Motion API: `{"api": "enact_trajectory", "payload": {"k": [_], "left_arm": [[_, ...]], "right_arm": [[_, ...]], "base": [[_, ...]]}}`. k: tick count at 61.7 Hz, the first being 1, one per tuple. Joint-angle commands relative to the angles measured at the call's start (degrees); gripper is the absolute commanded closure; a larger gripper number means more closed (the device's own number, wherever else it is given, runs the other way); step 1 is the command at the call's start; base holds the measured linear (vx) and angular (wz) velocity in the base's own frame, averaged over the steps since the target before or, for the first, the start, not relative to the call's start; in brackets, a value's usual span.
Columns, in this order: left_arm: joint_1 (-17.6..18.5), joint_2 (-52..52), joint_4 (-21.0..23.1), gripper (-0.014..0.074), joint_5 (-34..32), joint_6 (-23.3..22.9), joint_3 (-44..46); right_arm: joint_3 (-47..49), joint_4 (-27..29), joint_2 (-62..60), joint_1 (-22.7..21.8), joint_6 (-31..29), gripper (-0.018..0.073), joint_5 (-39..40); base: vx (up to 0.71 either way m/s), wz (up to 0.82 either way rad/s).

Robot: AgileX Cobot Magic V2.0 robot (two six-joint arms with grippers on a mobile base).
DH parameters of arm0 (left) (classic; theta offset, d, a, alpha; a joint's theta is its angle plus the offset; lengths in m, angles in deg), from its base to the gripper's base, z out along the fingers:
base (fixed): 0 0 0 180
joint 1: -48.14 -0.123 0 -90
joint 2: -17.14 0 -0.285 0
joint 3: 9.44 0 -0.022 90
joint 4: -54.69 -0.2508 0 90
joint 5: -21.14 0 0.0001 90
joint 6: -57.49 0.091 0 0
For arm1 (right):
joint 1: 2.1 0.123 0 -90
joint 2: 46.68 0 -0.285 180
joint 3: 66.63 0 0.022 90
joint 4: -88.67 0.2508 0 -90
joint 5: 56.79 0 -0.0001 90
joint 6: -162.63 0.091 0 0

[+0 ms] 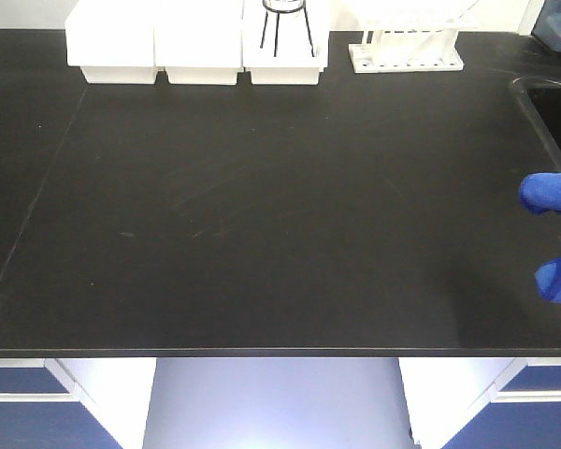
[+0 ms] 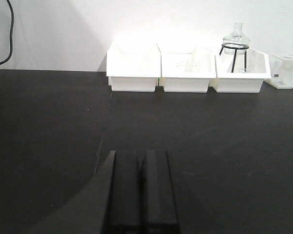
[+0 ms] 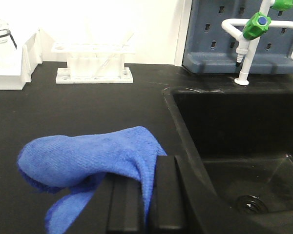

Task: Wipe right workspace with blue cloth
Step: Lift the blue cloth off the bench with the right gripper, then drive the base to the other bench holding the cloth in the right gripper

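Right claw pinching blue cloth, cloth bunched, long axis running toward 9 o'clock over black desk, left claw closed, fingers together

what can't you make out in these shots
Front view: blue cloth mostly cut off by the right edge.
Right wrist view: its lower folds hidden behind the right tool and cropped at the bottom edge.
Left wrist view: flask base hidden by its white bin.
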State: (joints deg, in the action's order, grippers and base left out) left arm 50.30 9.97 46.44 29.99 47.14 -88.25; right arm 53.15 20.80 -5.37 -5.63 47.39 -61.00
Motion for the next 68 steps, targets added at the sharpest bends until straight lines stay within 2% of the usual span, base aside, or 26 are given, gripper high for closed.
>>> {"api": "enact_trajectory", "payload": {"k": [1, 41, 68], "left_arm": [[0.3, 0.9, -0.1, 0.0602, -4.8, -0.5, -1.7], [0.3, 0.9, -0.1, 0.0602, -4.8, -0.5, -1.7], [0.3, 0.9, -0.1, 0.0602, -4.8, -0.5, -1.7]], "right_arm": [[1.7, -1.2, 0.0, -0.2, -0.5, 0.0563, 1.6], [1.7, -1.2, 0.0, -0.2, -0.5, 0.0563, 1.7], [1.7, -1.2, 0.0, -0.2, -0.5, 0.0563, 1.7]], "base": [[0.00, 0.00], [-0.02, 0.00], [-0.17, 0.00]]}}
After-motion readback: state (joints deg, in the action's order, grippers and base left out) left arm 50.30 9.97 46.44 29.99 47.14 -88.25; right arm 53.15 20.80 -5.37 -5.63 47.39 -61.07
